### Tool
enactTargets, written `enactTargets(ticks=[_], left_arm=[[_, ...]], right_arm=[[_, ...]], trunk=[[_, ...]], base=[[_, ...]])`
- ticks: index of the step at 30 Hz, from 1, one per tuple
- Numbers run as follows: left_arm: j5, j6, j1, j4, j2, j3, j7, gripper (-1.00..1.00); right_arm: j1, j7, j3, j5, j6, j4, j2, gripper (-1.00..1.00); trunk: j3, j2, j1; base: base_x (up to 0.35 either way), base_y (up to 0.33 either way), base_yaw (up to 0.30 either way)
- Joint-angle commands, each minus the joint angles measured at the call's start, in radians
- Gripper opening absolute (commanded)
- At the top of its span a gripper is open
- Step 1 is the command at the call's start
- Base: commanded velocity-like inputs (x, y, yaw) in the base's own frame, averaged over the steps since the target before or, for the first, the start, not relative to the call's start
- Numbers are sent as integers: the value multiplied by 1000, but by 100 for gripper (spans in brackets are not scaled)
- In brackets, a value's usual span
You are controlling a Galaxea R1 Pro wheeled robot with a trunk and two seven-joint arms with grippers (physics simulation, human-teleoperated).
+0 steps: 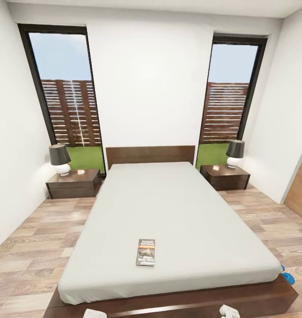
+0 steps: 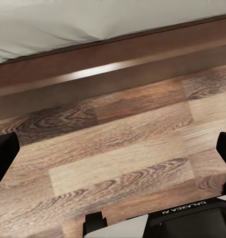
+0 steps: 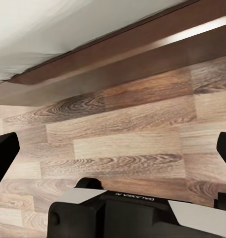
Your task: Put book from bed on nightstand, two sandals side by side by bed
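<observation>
Items: one book, two sandals, two nightstands to choose from.
Book: lies flat on the bed (image 1: 177,207), lower centre of the head view (image 1: 145,252), near the foot edge, cover up, long axis running toward the headboard.
Book handling: judged light, thin and stiff enough to stay flat; glossy cover probably slippery. Mattress is soft, so pressing a finger down beside the edge should let it get under. Best hold: pinch across a long edge or the near short edge (not the flat face).
Sandals: blue sliver at the right edge of the head view (image 1: 287,275), on the floor by the bed's foot corner; mostly cut off, can't tell if both are there. Expected flexible and light; grip the sole edge, not the thin strap.
Nightstands: left one (image 1: 74,183) and right one (image 1: 225,176) flank the headboard, each with a lamp, both well apart from the book.
Left end effector: fingers (image 2: 5,153) spread wide, empty, over floor (image 2: 118,148) by the bed frame.
Right end effector: fingers (image 3: 4,151) likewise wide apart, holding nothing.
</observation>
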Motion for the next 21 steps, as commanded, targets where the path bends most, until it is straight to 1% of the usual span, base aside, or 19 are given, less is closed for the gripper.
enactTargets(ticks=[1, 21], left_arm=[[-10, -4, -1, 1, 0, 9, -3, 100], [-10, -3, -1, 1, 0, 9, -3, 100]], right_arm=[[-2, 5, 7, -11, 4, 2, 0, 100], [-2, 5, 8, -11, 4, 2, 0, 100]], trunk=[[1, 6, -3], [64, 146, -80]], base=[[0, 0, 0], [0, 0, 0]])
